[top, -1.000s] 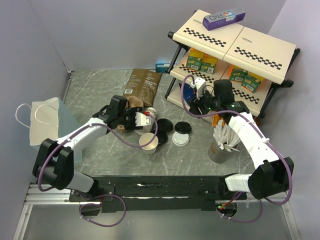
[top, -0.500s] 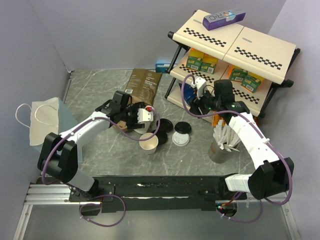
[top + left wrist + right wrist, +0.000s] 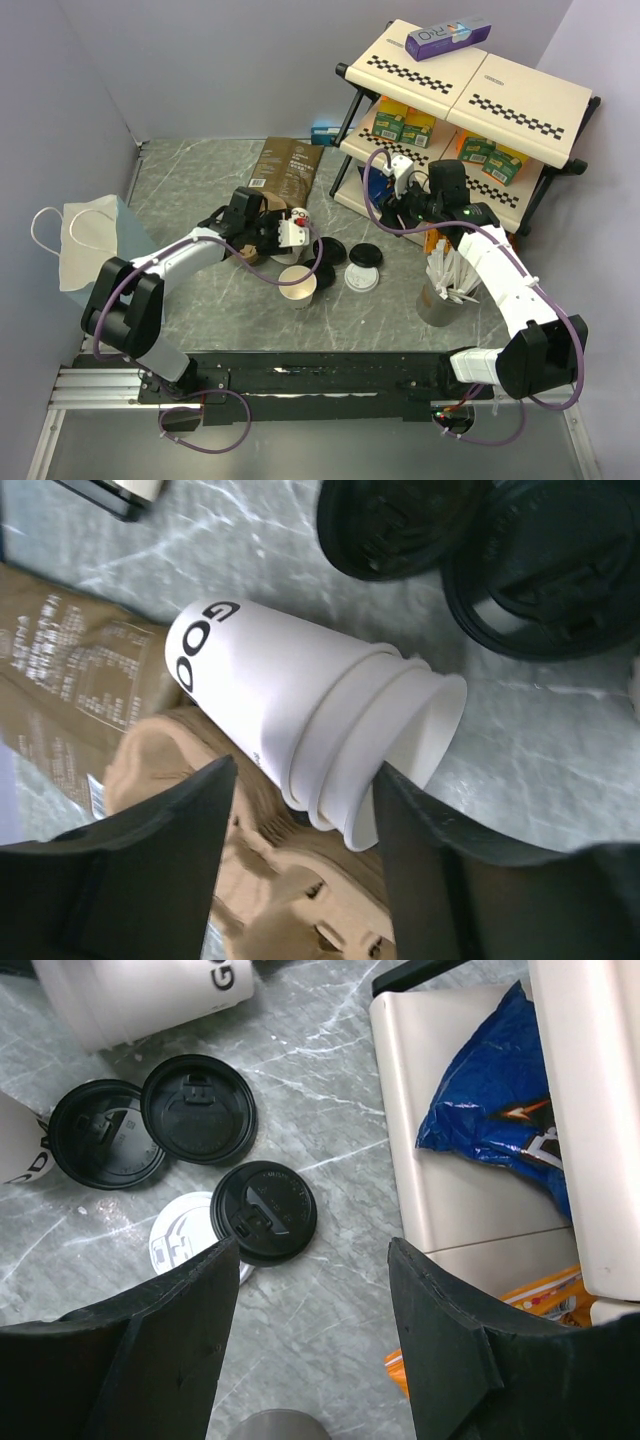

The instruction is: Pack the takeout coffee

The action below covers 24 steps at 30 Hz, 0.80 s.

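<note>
Left gripper's (image 3: 305,768) spread jaws flank the sideways cup stack (image 3: 290,690), likely lining up a grab; right gripper (image 3: 312,1248) gapes empty above a black lid (image 3: 263,1212).

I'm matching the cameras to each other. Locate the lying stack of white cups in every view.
Top external: the stack of white cups shows slightly left of centre.
Left wrist: mid-frame, on its side, mouth to the right.
Right wrist: top left corner, partly cut off by the edge.
Shared landmark: the pair of black lids lying close beside it.
</note>
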Each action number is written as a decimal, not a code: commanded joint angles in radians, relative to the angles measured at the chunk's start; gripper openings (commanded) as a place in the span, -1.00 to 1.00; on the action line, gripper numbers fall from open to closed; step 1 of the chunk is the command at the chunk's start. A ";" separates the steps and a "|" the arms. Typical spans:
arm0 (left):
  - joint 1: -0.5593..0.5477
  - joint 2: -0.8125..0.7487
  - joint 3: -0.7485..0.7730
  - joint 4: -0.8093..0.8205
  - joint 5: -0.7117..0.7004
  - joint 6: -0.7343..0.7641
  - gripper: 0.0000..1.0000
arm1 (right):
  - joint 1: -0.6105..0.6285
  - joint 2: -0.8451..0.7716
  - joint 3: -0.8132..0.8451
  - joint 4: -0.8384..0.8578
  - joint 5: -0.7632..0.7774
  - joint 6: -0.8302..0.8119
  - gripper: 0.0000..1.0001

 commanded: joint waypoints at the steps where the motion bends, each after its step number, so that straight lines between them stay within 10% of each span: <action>1: -0.012 -0.007 -0.001 0.118 0.025 -0.033 0.16 | -0.009 -0.014 -0.007 0.035 -0.001 0.011 0.36; 6: -0.024 0.028 0.025 0.112 0.031 -0.043 -0.01 | -0.009 -0.003 -0.005 0.042 0.002 0.017 0.36; 15: -0.061 0.075 -0.041 0.311 -0.043 -0.048 0.26 | -0.015 -0.008 -0.014 0.048 0.011 0.014 0.36; 24: -0.079 0.100 0.040 0.353 -0.182 -0.204 -0.16 | -0.026 -0.020 -0.036 0.057 0.014 0.024 0.36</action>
